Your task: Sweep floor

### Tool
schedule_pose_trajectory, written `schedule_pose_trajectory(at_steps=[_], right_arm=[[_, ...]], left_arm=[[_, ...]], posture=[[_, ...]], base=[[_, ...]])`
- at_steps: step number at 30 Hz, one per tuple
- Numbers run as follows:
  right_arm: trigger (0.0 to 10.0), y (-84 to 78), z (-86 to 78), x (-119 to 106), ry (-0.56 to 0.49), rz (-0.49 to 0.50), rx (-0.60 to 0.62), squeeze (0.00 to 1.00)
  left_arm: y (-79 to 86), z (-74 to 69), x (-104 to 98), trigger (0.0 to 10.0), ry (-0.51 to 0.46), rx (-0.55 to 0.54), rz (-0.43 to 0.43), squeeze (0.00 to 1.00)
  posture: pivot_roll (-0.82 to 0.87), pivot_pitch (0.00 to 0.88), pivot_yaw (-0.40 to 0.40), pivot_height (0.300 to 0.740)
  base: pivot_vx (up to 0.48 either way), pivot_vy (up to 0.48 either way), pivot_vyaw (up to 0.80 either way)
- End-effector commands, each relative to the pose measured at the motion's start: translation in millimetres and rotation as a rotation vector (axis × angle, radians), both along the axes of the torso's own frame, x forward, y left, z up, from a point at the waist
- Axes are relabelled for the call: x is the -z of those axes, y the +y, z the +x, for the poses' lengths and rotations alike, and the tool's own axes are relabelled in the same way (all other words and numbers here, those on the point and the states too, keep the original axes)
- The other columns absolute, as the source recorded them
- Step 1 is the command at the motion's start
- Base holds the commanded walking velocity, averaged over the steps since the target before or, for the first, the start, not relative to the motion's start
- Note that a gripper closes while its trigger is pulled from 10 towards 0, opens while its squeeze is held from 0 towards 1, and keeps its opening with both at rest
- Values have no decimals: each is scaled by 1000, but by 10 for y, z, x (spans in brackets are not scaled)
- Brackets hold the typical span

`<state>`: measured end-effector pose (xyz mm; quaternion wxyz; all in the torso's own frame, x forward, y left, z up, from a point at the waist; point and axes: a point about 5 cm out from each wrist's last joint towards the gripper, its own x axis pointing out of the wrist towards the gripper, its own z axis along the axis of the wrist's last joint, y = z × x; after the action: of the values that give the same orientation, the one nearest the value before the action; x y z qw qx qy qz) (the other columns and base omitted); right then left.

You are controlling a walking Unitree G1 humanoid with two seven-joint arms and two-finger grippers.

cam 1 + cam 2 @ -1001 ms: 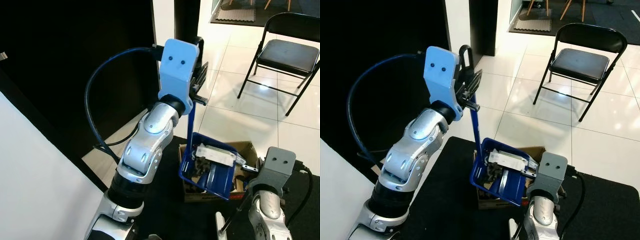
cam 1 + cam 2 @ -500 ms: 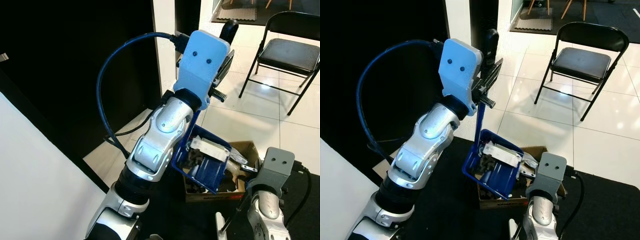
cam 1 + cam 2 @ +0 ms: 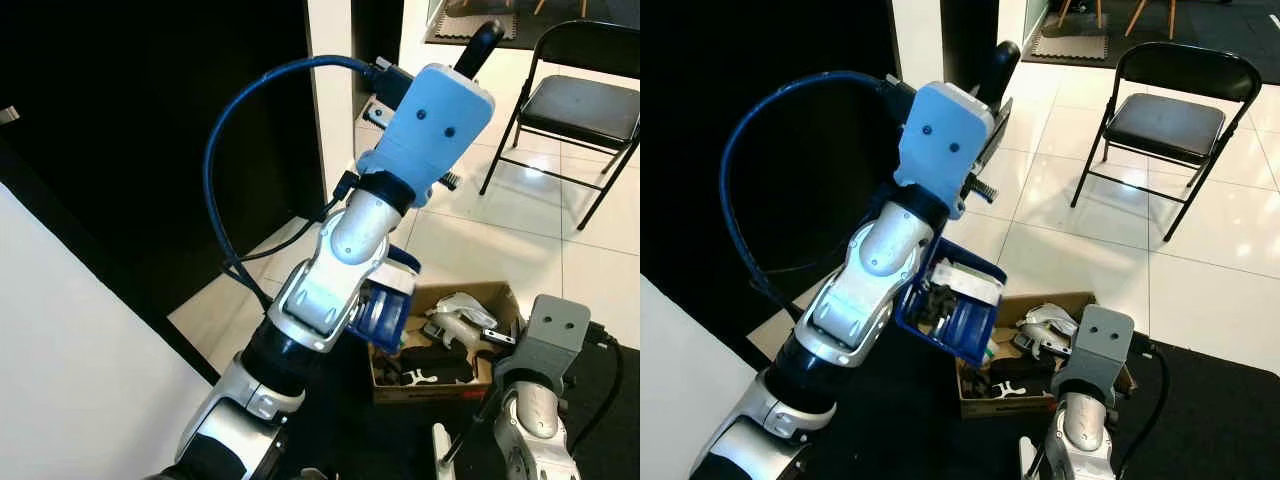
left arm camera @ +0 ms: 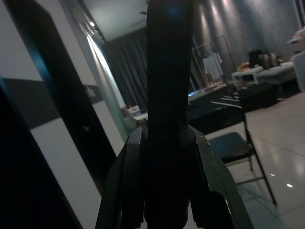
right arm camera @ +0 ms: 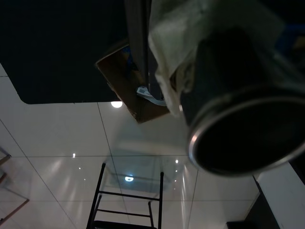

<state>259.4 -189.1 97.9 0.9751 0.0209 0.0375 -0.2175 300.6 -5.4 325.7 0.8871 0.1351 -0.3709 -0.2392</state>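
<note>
— Head view: what's the left gripper (image 3: 990, 120) got?
— It clamps the black handle (image 3: 478, 45) of a blue dustpan (image 3: 945, 305) hanging below, tilted, debris inside. A cardboard box (image 3: 445, 350) of rubbish sits further down.
— Left wrist?
— Fingers (image 4: 128, 191) pinch the handle.
— Right wrist?
— Right gripper's fingers can't be told; box beyond

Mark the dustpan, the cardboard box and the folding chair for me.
Dustpan (image 3: 958, 322): right eye view, on its blue side wall.
Cardboard box (image 3: 492, 296): left eye view, on the far brown flap.
Folding chair (image 3: 1167, 122): right eye view, on the black seat.
</note>
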Motion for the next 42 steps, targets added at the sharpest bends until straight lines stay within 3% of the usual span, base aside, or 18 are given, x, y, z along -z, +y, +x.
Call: schedule_pose_trajectory(at_steps=[1,19,42], right_arm=[[10000,25,-24,48,16,1,-5,0],[10000,37,-10,50,14,1,-8,0],[10000,43,-20,64,17,1,-9,0]], left_arm=[[-17,-85,-147,10000,-114,-3,-10,0],[-74,-172,-224,10000,-316,-70,-15,0],[-157,-213,-257,10000,-299,-80,-90,0]], posture=[[-50,145,115,740],[-53,138,115,740],[-52,142,118,740]], base=[[0,0,0],[0,0,0],[0,0,0]])
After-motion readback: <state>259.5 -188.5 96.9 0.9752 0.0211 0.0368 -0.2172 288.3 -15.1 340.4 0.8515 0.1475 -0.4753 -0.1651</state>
